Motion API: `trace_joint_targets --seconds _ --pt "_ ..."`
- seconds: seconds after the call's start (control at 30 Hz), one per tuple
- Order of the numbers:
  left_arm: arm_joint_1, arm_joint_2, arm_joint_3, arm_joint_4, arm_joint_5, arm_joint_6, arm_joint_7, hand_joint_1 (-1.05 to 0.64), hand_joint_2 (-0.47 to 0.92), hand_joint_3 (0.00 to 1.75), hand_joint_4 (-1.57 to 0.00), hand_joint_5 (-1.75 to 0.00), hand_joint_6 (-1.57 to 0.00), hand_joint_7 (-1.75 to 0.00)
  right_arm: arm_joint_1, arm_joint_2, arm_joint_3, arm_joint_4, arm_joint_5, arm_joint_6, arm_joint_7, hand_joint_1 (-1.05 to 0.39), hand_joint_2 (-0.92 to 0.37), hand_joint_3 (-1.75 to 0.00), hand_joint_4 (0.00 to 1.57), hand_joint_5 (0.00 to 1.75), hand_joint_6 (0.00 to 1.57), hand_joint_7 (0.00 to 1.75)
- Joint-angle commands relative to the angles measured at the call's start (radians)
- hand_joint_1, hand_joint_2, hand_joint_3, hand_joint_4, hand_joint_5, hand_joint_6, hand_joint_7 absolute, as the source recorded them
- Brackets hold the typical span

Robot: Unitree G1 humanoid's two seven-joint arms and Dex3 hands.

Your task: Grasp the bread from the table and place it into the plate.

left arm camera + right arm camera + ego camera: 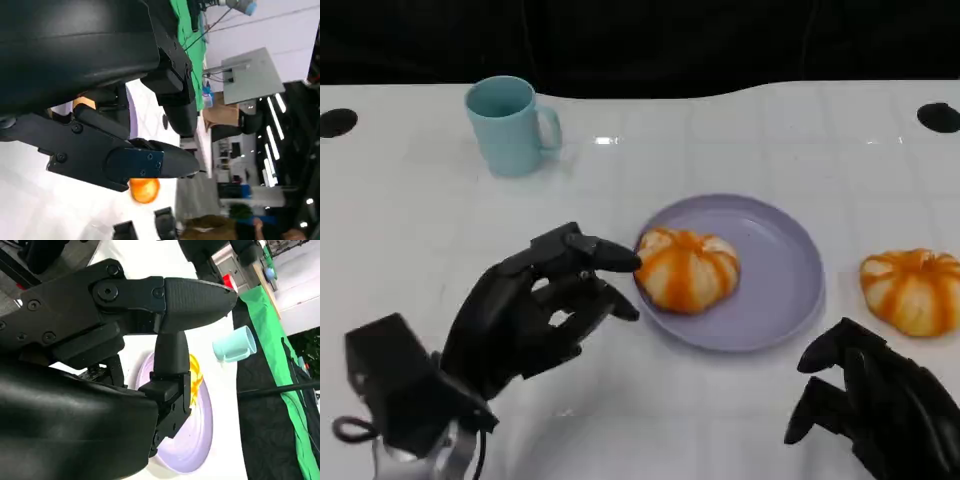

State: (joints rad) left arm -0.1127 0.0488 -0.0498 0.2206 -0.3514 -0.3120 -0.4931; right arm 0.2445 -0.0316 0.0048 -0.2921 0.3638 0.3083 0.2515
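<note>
One orange-striped bread (687,268) lies on the left part of the lavender plate (782,270). A second bread (912,290) sits on the white table to the right of the plate. My left hand (542,308) is just left of the plate. Its fingers are spread and hold nothing, and the uppermost fingertip reaches the plated bread's edge. My right hand (880,402) hovers at the front right, below the second bread, with nothing in it. In the right wrist view the plate (200,442) and its bread (196,375) lie beyond the fingers (195,297). The left wrist view shows a bread (145,190) past the fingers (150,162).
A light blue mug (510,125) stands at the back left, also seen as the mug (235,344) in the right wrist view. Black round holes mark the table's far corners (335,122) (938,116). The table's dark far edge runs along the top.
</note>
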Motion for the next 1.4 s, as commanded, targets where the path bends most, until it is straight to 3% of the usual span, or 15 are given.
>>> trace_joint_targets --seconds 0.03,0.1,0.17,0.27,0.83,1.4 --pt "0.046 -0.008 0.022 -0.042 -0.04 0.054 -0.013 -0.66 0.92 0.32 -0.47 -1.6 -0.5 -1.25 0.004 -0.01 -0.006 -0.012 0.005 0.007 -0.001 -0.5 -0.92 -0.55 0.6 1.75 0.38 1.74" --pt "0.071 -0.021 0.032 -0.057 -0.058 0.062 -0.016 -0.66 0.92 0.32 -0.47 -1.6 -0.5 -1.26 0.004 -0.011 -0.006 -0.012 0.004 0.007 -0.001 -0.5 -0.92 -0.55 0.6 1.75 0.38 1.74" --pt "0.116 -0.038 0.044 -0.086 -0.086 0.079 -0.01 -0.62 0.92 0.35 -0.55 -1.72 -0.48 -1.5 0.005 -0.012 -0.006 -0.017 0.002 0.012 -0.005 -0.51 -0.92 -0.54 0.61 1.75 0.39 1.75" --pt "0.154 -0.049 0.053 -0.116 -0.099 0.104 0.0 -0.61 0.92 0.36 -0.61 -1.74 -0.48 -1.6 0.005 -0.009 -0.006 -0.02 0.003 0.016 -0.01 -0.51 -0.92 -0.53 0.61 1.75 0.39 1.74" --pt "0.242 -0.076 0.106 -0.187 -0.221 0.307 -0.001 -0.58 0.92 0.41 -0.71 -1.75 -0.5 -1.75 0.007 -0.017 -0.006 -0.025 -0.002 0.01 -0.001 -0.51 -0.92 -0.54 0.61 1.75 0.4 1.74" --pt "0.283 -0.079 0.108 -0.196 -0.156 0.319 -0.004 -0.57 0.92 0.43 -0.74 -1.75 -0.5 -1.75 0.001 -0.019 -0.007 -0.018 -0.004 0.001 0.005 -0.52 -0.92 -0.53 0.63 1.75 0.42 1.74"
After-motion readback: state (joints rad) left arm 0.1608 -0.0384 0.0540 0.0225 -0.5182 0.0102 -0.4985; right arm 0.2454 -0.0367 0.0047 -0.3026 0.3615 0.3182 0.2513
